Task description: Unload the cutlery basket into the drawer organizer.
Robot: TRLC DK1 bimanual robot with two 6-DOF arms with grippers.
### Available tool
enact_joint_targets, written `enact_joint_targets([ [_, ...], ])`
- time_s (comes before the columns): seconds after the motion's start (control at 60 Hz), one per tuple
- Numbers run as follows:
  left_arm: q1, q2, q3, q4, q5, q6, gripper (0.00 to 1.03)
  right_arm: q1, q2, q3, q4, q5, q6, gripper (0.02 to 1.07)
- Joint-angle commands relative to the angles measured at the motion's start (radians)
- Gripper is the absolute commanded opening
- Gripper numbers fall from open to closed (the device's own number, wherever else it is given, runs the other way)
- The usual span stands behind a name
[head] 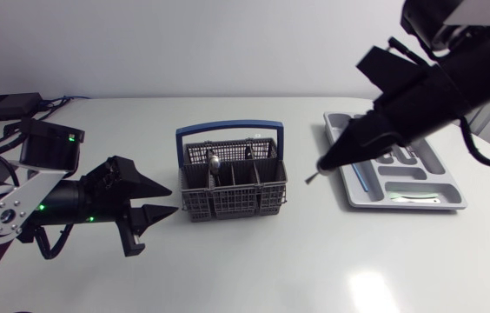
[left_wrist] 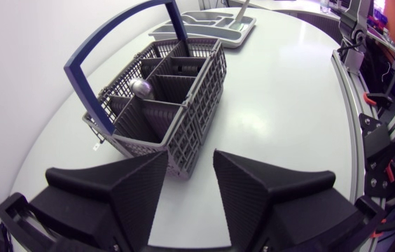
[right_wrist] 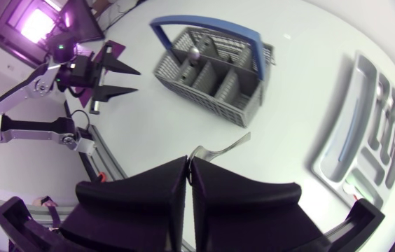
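a grey mesh cutlery basket [head: 228, 202] with an upright blue handle [head: 230, 129] stands mid-table, a silver spoon [head: 214, 163] standing bowl-up in a rear compartment. the grey drawer organizer [head: 362, 200] lies well to its right, cutlery in several slots. one silver utensil [head: 312, 176] hangs between them, pinched in the right gripper [head: 323, 163].

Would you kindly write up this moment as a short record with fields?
Basket: grey mesh, blue handle, a spoon standing in it
Organizer: grey tray at my right, some cutlery in it
Left gripper: open, empty, just short of the basket
Right gripper: shut on a silver utensil, over the gap between basket and organizer
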Motion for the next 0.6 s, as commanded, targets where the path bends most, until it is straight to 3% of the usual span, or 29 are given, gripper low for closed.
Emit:
enact_joint_targets([
  [0.0, -0.008, -0.017, 0.023, -0.013, -0.003, -0.012, 0.49, -0.095, -0.025, -0.071, -0.033, 0.029, -0.07, 0.08],
  [0.183, -0.02, -0.027, 0.029, -0.031, -0.007, -0.012, 0.49, -0.386, -0.017, -0.15, -0.017, 0.155, -0.197, 0.08],
  [0.317, -0.023, -0.043, 0.028, -0.041, -0.007, -0.012, 0.49, -0.53, 0.036, -0.193, 0.128, 0.295, -0.222, 0.08],
  [0.433, -0.017, -0.061, 0.02, -0.047, -0.007, -0.009, 0.49, -0.624, 0.13, -0.249, 0.328, 0.408, -0.207, 0.08],
  [0.583, -0.011, -0.072, 0.015, -0.054, -0.007, -0.006, 0.49, -0.679, 0.248, -0.254, 0.44, 0.442, -0.162, 0.08],
])
